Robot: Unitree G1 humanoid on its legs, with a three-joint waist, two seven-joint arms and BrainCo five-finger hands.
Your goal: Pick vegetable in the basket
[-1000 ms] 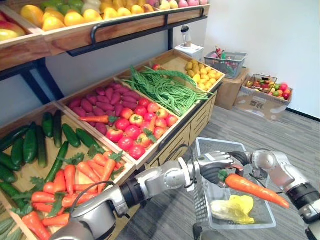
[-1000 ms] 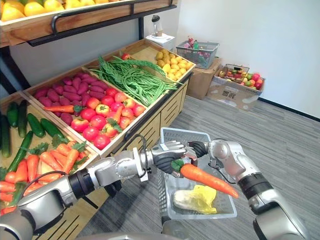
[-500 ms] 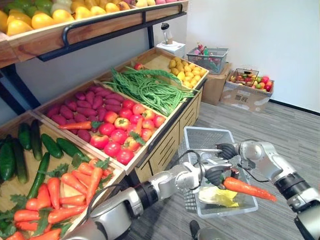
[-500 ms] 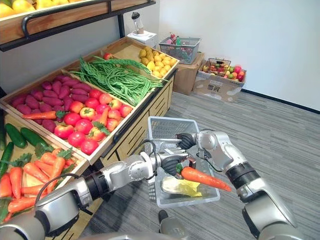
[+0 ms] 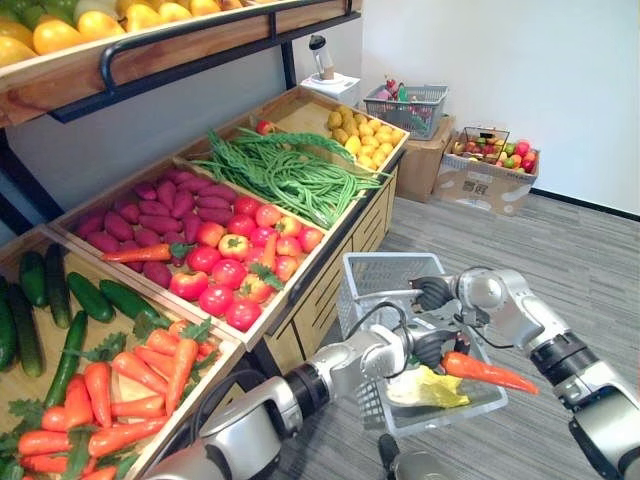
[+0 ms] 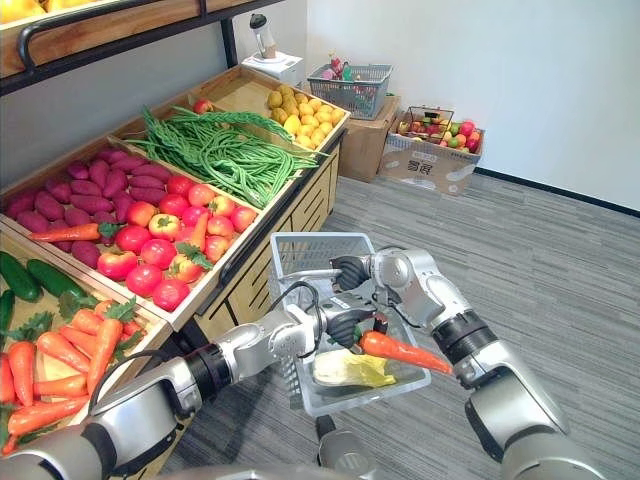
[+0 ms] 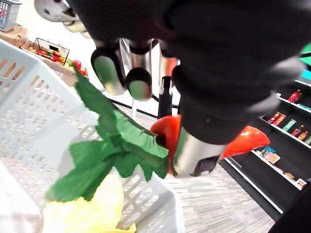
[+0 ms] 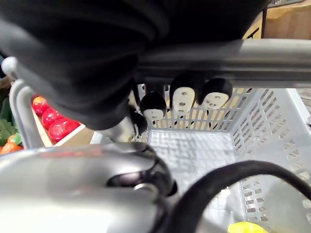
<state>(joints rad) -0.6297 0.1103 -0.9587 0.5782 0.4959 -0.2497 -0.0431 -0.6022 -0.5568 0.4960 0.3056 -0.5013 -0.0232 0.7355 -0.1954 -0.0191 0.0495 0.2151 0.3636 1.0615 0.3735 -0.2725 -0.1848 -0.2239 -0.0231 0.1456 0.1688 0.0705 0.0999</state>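
Holding the carrot (image 5: 485, 372) by its leafy end, the left hand (image 5: 425, 346) clamps its fingers round it, so the root hangs over the basket (image 5: 372, 264), above a yellow leafy vegetable (image 5: 428, 388). The right hand (image 5: 433, 293) is curled round the handle (image 8: 218, 58), likely to steady the basket. The carrot's tip seems to pass the outer rim. Open floor (image 5: 570, 250) lies beyond, and the produce stand (image 5: 372, 226) is just beside.

Left hand (image 5: 428, 349) and right hand (image 5: 433, 293) forward, close together; fingers curled

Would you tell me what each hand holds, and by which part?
Left hand: carrot, at its leafy top end. Right hand: basket, by its handle.
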